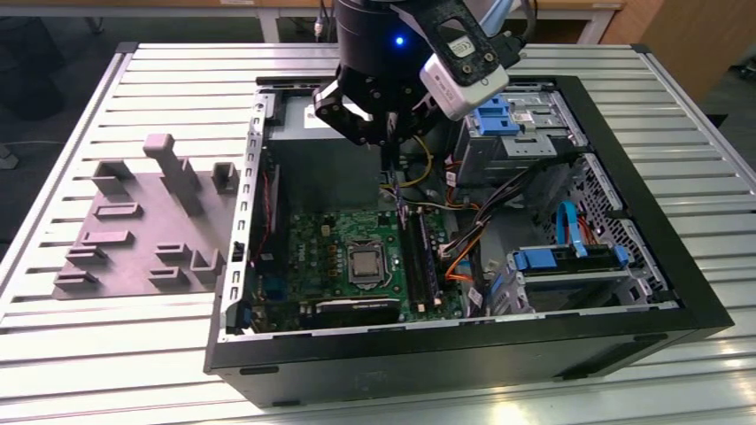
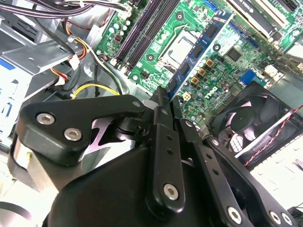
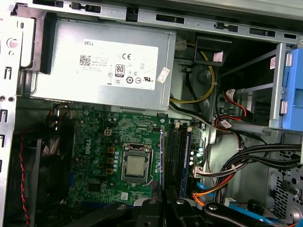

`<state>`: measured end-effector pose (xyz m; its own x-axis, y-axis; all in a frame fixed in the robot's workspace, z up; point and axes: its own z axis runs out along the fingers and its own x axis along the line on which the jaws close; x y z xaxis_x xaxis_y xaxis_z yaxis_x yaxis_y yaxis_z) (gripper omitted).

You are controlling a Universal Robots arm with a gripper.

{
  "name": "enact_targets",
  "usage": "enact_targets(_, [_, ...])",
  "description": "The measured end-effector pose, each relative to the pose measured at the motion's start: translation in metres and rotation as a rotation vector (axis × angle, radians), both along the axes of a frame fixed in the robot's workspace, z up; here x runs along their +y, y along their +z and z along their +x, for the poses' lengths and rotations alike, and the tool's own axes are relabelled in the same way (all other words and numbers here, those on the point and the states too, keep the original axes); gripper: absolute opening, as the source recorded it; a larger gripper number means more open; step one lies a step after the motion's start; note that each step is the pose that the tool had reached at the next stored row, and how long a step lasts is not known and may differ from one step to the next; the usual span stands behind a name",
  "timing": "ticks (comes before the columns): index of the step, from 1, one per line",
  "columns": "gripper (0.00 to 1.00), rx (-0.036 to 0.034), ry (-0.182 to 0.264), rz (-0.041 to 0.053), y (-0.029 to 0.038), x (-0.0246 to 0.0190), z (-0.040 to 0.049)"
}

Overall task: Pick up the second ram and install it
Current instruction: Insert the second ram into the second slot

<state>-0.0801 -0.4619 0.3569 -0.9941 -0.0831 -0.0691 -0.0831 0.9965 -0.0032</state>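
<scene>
My gripper [image 1: 384,142] hangs over the open computer case [image 1: 661,292], above the back part of the green motherboard [image 1: 331,248]. Its fingers [image 2: 163,118] are shut on the second ram [image 2: 201,47], a thin blue-green strip that sticks out from the fingertips toward the board. In the exterior view the ram [image 1: 388,168] shows as a thin dark strip hanging edge-on under the gripper. The long black slot rails [image 1: 420,257] lie lower on the board, toward the exterior view's right of the processor socket [image 1: 366,263]. They also show in both wrist views [image 3: 174,151] [image 2: 142,28].
A grey holder block [image 1: 142,230] lies on the slatted table at the exterior view's left. Inside the case are the grey power supply [image 3: 104,66], a black fan [image 2: 255,113], blue drive cages [image 1: 567,257] and loose cable bundles [image 1: 473,239] beside the slots.
</scene>
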Motion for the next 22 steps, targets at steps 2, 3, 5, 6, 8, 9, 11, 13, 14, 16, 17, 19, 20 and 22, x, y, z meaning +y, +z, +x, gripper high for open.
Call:
enact_targets(2, [0.14,0.0006,0.000,0.0002,0.0000,0.0000,0.0000])
enact_targets(3, [0.14,0.0016,0.000,0.0001,0.0000,0.0000,0.0000])
enact_targets(5, [0.14,0.0068,0.000,0.0001,0.0000,0.0000,0.0003])
enact_targets(6, [0.14,0.0120,0.000,0.0002,0.0000,0.0000,0.0007])
enact_targets(8, [0.14,0.0258,0.000,0.0006,0.0000,0.0000,0.0015])
enact_targets(9, [0.14,0.0270,0.000,0.0006,0.0000,0.0000,0.0014])
enact_targets(11, [0.14,0.0283,0.000,0.0005,0.0000,0.0000,0.0014])
enact_targets(13, [0.14,0.0295,0.000,0.0005,0.0000,0.0000,0.0015])
enact_targets(14, [0.14,0.0299,0.000,0.0006,0.0000,0.0000,0.0015])
enact_targets(16, [0.14,0.0308,0.000,0.0005,0.0000,0.0000,0.0015])
enact_targets(17, [0.14,0.0312,0.000,0.0005,0.0000,0.0000,0.0015])
enact_targets(19, [0.14,0.0321,0.000,0.0005,0.0000,0.0000,0.0015])
enact_targets(20, [0.14,0.0325,0.000,0.0005,0.0000,0.0000,0.0015])
enact_targets(22, [0.14,0.0325,0.000,0.0006,0.0000,0.0000,0.0017])
